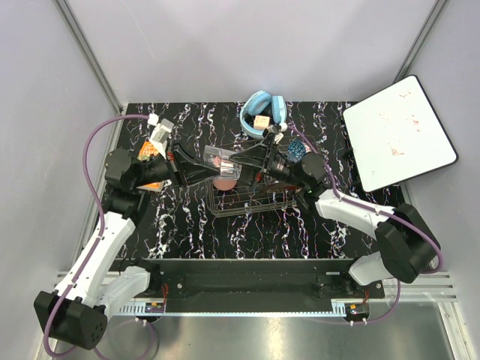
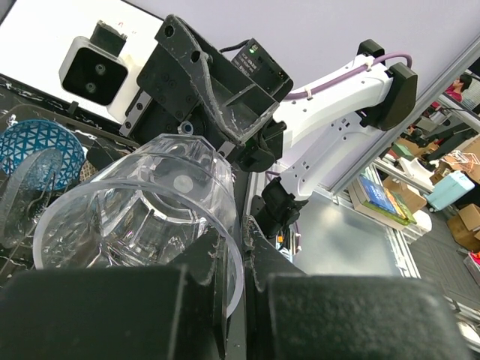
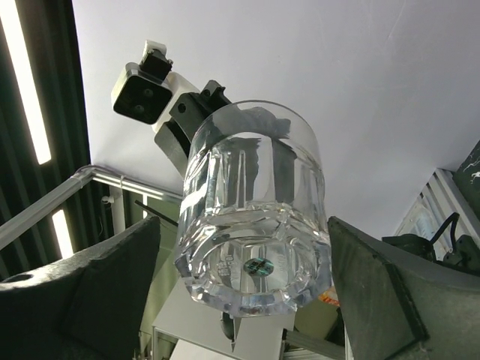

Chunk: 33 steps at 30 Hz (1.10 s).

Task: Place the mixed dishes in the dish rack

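Note:
My left gripper (image 1: 204, 165) is shut on the rim of the clear glass tumbler (image 1: 222, 159) and holds it on its side above the dish rack (image 1: 247, 202). In the left wrist view the rim (image 2: 237, 247) is pinched between my fingers (image 2: 241, 241). My right gripper (image 1: 244, 159) is open just past the tumbler's base. In the right wrist view the tumbler (image 3: 255, 217) sits between its spread fingers (image 3: 97, 292), which do not touch it. The pink cup (image 1: 223, 182) lies in the rack. The blue patterned bowl (image 1: 295, 150) stands by the rack's far right.
A pair of light blue headphones with a yellow cube (image 1: 262, 116) stands at the back. A white board (image 1: 397, 133) leans at the right. An orange-green booklet (image 1: 148, 154) lies under my left arm. The blue patterned bowl also shows in the left wrist view (image 2: 37, 150).

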Tool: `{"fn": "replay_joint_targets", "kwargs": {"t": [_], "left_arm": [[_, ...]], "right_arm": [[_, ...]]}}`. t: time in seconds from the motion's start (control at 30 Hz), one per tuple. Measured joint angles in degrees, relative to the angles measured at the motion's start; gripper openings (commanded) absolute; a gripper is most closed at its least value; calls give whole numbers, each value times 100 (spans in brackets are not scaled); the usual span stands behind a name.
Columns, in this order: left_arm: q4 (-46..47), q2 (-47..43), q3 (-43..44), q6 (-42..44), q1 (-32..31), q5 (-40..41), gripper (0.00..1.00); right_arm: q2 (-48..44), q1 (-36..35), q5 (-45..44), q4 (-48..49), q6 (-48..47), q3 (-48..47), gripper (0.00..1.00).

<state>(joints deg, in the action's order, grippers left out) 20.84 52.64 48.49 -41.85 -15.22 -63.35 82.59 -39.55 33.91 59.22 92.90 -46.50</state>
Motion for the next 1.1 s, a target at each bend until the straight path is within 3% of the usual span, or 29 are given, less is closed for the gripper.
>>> {"fn": "replay_joint_targets", "kwargs": {"t": [0.2,0.33,0.37,0.4,0.43,0.47,0.53,0.63,0.8,1.0,1.1], "left_arm": [[170,-81,-120,-4,22,90,0],[190,-94,-205,13,52,127,0],[188,-105,-216,24,57,131,8],[170,-118,-221,57,57,144,26],[122,-133,-221,109,57,155,55],[31,-157,-221,223,59,190,77],[-520,-181,-153,608,74,234,83],[-2081,-11,402,1491,131,479,88],[-4295,271,1753,2929,662,881,97],[-6078,511,2924,4037,1867,999,97],[-6863,835,3407,4365,2562,909,85]], "right_arm": [[190,-7,11,-31,-46,-98,50],[267,-9,0,2,-35,-109,15],[267,-9,0,0,-39,-109,8],[267,-9,2,-13,-55,-109,3],[267,-9,4,-17,-74,-109,0],[260,-9,11,-46,-109,-109,0],[195,-22,7,-234,-188,-116,0],[-83,-20,20,-868,-551,-162,0],[-761,11,-52,-3123,-1980,-682,0],[-1080,7,-898,-6496,-4229,-2055,0],[-905,7,-1399,-7713,-5036,-2618,0]]}}
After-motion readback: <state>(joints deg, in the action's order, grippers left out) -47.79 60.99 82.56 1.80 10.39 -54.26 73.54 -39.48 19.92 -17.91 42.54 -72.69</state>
